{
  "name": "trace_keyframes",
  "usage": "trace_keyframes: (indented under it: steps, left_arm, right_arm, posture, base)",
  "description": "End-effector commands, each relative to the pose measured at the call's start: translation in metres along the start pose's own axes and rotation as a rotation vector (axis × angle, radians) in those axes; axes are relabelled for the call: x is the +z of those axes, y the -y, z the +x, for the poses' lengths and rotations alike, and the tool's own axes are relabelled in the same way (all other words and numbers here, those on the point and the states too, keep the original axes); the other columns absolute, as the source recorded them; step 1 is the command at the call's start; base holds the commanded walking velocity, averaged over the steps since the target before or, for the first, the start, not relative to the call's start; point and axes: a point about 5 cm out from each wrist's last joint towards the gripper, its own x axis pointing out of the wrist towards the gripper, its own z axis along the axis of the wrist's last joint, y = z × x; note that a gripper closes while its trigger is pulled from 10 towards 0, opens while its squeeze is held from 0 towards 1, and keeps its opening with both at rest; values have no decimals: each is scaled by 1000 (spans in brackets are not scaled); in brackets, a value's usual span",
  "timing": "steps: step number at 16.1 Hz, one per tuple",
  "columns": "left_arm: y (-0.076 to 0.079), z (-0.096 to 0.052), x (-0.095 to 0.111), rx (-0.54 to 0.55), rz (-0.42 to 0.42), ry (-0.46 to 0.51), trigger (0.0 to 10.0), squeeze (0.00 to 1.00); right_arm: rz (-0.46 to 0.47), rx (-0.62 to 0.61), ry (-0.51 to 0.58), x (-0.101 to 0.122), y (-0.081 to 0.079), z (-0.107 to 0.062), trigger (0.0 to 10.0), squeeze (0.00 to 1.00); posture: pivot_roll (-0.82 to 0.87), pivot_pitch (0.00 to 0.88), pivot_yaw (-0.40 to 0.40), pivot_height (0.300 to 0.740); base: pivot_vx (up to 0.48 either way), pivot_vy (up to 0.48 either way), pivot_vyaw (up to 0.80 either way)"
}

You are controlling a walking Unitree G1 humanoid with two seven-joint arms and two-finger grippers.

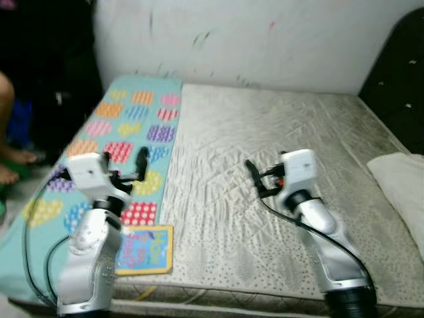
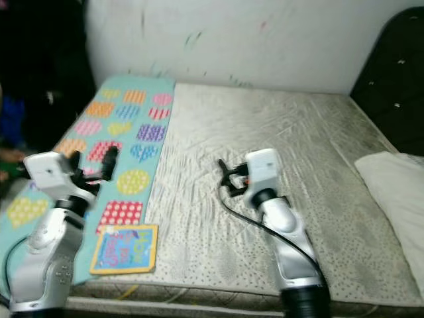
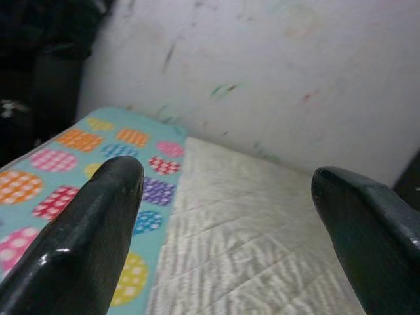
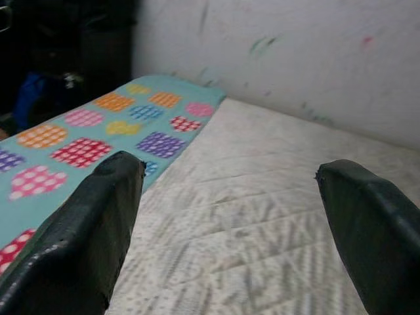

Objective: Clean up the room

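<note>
From the head, you see a bed (image 1: 278,192) with a book (image 1: 144,249) at its near left edge, on a spotty mat (image 1: 126,139). In your left wrist view, the left gripper (image 3: 226,197) is spread wide above the bed. In your right wrist view, the right gripper (image 4: 230,197) is spread wide too, also above it.

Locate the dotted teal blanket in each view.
Left eye: blanket along the bed's left side.
Right eye: same strip, left of the mattress.
Left wrist: blanket, behind one finger.
Right wrist: blanket, beside the mattress.
Shared landmark: scribbled white wall.
</note>
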Motion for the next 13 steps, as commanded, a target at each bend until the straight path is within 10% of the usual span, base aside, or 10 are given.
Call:
trace_keyframes:
  steps: [1,13]
  left_arm:
    - [5,6,2,11,-14,-4,10000,0]
    - [-4,-2,-12,20,-10,-59,10000,0]
  right_arm:
    - [-3,-33,7,2,9,0,10000,0]
    - [6,-110,-25,-5,25,-10,10000,0]
  posture:
    - [-28,0,-34,740]
    - [-47,0,-33,740]
  base:
    - [0,0,0]
    - [0,370,0]
